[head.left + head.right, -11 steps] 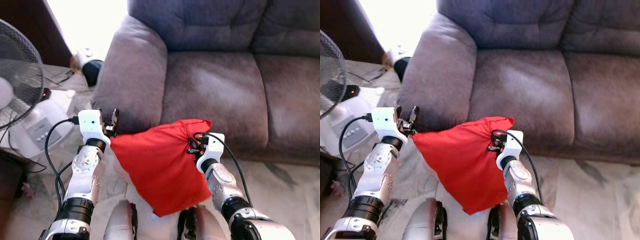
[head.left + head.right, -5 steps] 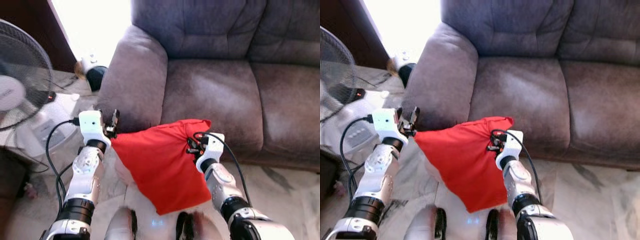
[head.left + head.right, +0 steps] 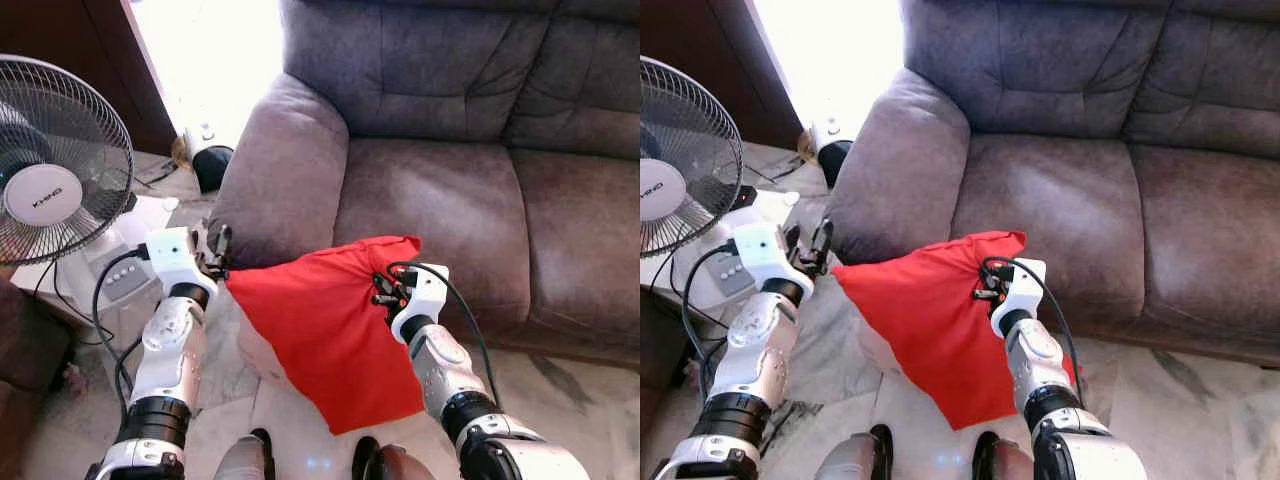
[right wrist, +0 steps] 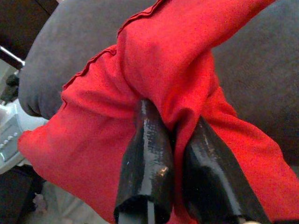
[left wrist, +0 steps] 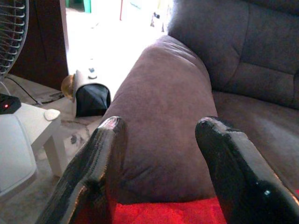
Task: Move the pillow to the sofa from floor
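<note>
you have the red pillow (image 3: 325,335) hanging in the air just in front of the sofa (image 3: 440,190), off the floor (image 3: 560,390), only its low corner below the level of the seat cushion. it looks light and very soft: the cover sags into a loose triangle and bunches where it is gripped, so judge it as floppy, likely to swing and drag its low corner on the seat edge unless you lift it well up.

your right end effector (image 4: 175,154) is clenched on a gathered fold of red fabric near the pillow's upper corner; in the right wrist view the two black fingers pinch the cloth between them. that pinch is on cover cloth, not filling, so it may slip if you jerk.

your left end effector (image 5: 159,140) is at the pillow's opposite corner, beside the sofa's armrest (image 3: 285,165). its fingers stand apart in the left wrist view with red cloth only at their base, so it reads as released, touching the corner at most.

both forearms are raised and angled forward, wrists about level, the pillow between them. a standing fan (image 3: 60,160) is near your left arm.
</note>
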Tool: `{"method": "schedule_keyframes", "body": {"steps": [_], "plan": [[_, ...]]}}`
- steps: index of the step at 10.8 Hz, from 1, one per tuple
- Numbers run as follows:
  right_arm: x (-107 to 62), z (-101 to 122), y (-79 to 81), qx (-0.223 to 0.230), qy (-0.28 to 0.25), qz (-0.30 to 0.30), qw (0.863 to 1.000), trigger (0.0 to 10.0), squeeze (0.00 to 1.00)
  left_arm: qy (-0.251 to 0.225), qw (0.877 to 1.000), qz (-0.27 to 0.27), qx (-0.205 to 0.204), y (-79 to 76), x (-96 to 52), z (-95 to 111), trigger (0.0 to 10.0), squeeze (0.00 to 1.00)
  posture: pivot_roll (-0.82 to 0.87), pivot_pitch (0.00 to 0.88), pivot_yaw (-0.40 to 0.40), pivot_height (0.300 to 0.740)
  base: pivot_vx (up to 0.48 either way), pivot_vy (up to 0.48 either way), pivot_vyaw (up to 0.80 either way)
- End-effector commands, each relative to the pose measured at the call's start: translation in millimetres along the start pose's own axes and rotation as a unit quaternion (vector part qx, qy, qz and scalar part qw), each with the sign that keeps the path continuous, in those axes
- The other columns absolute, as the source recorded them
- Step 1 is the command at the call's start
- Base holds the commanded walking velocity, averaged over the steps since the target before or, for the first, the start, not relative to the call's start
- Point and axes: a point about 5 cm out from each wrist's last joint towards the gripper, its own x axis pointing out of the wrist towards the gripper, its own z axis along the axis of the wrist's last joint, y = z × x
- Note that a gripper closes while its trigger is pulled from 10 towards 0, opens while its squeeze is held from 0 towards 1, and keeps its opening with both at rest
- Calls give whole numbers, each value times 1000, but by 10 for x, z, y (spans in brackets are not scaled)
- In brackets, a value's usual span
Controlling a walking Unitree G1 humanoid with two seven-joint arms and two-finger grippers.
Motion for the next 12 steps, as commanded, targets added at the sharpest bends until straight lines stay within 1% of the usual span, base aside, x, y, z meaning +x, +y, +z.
{"method": "schedule_keyframes", "body": {"steps": [1,4,6,7,8,9,10,11,12], "plan": [[87,392,94,-18,-90,25,995,10000,0,18,1000,9,-6,61,-24,-62,10000,0,194,126,-15,740,0,0,0],[81,396,93,-19,-90,30,995,10000,0,27,999,12,-15,84,-54,-92,10000,0,194,89,-15,740,0,0,0],[76,426,68,-21,-93,30,995,10000,0,31,999,15,-25,88,-37,-96,10000,0,191,75,-13,740,0,0,0],[89,468,74,-10,-93,37,995,10000,0,62,996,22,-56,95,-21,-166,10000,0,193,73,-11,740,0,0,0],[109,519,139,-15,-89,70,994,10000,0,96,992,34,-70,127,-14,-243,10000,0,189,92,-10,740,0,0,0],[117,573,221,-43,-85,108,990,10000,0,139,985,46,-87,154,-24,-343,10000,541,185,102,-6,740,0,0,0],[106,606,266,-58,-81,137,986,10000,0,159,978,55,-123,172,-39,-403,10000,1000,179,113,-4,740,0,0,0],[94,621,282,-58,-75,156,983,10000,0,159,976,63,-138,187,-39,-407,10000,1000,177,118,-3,740,0,0,0],[68,656,293,-74,-72,176,979,10000,0,169,967,88,-169,237,-27,-420,10000,1000,174,126,-3,740,0,0,0]]}}
